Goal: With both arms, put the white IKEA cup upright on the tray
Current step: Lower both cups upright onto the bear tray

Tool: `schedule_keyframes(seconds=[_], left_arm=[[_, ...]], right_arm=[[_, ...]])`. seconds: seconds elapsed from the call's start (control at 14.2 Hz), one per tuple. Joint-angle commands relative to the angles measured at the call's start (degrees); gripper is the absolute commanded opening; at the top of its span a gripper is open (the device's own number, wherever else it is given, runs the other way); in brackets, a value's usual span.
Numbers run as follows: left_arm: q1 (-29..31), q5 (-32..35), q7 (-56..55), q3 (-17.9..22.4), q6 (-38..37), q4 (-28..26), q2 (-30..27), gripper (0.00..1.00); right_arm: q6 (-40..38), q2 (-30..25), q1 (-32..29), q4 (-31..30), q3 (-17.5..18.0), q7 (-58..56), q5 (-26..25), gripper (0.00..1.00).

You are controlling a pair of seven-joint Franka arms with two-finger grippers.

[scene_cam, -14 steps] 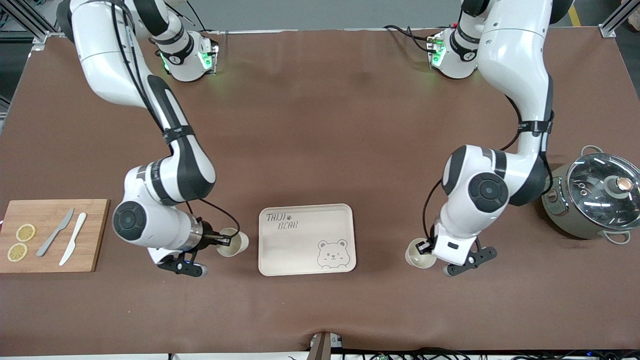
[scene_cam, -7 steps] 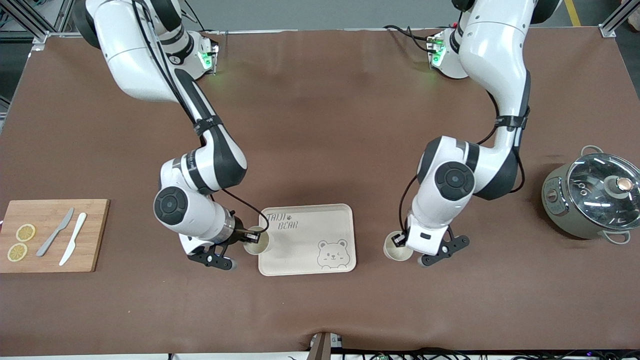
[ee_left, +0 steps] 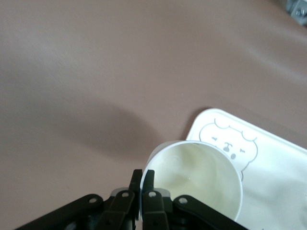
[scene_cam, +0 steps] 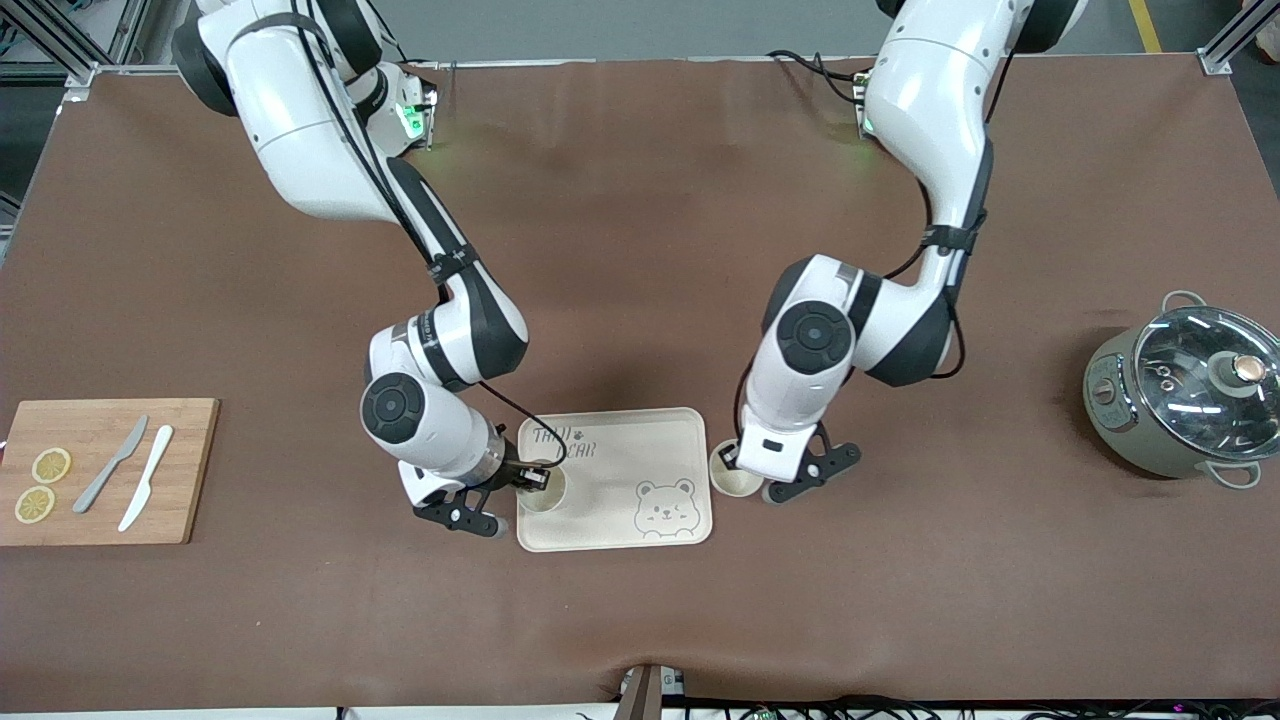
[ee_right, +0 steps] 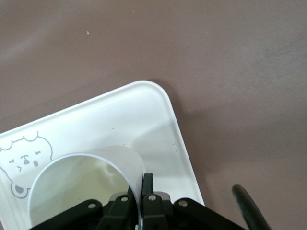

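Observation:
The cream tray (scene_cam: 640, 450), printed with "TAIJI BEAR" and a bear face, lies mid-table near the front camera. My right gripper (scene_cam: 533, 478) is shut on the rim of an upright white cup (scene_cam: 545, 490) and holds it over the tray's end toward the right arm. The right wrist view shows that gripper (ee_right: 142, 184), its cup (ee_right: 86, 187) and the tray (ee_right: 120, 124) below. My left gripper (scene_cam: 728, 462) is shut on the rim of a second upright white cup (scene_cam: 735, 482), just off the tray's other end. The left wrist view shows that gripper (ee_left: 143, 179), its cup (ee_left: 196, 177) and the tray (ee_left: 273, 163).
A wooden cutting board (scene_cam: 185, 470) with two knives (scene_cam: 110, 465) and lemon slices (scene_cam: 50, 465) lies at the right arm's end. A grey pot with a glass lid (scene_cam: 1185, 395) stands at the left arm's end.
Both arms have carried their cups inward toward the tray. The right cup is now over the tray's end. The left cup has come up beside the tray's other end.

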Motion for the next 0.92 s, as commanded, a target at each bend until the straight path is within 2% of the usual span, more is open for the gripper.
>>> schedule_keyframes(seconds=[0.0,0.42,0.85], left_arm=[[-1.9,0.1,-2.6,0.8,1.2,3.0,3.3,0.0],[-4.7,0.1,-5.9,0.9,4.2,5.9,7.8,0.0],[-6.3,0.1,-6.8,0.9,5.8,5.8,9.5,0.0]], right_arm=[[1.9,0.9,0.6,0.2,-0.5,1.3,-0.3,0.0],[4.0,2.1,0.9,0.1,-0.5,1.4,-0.4,0.0],[4.6,2.9,1.1,0.0,-0.5,1.4,-0.8,0.0]])
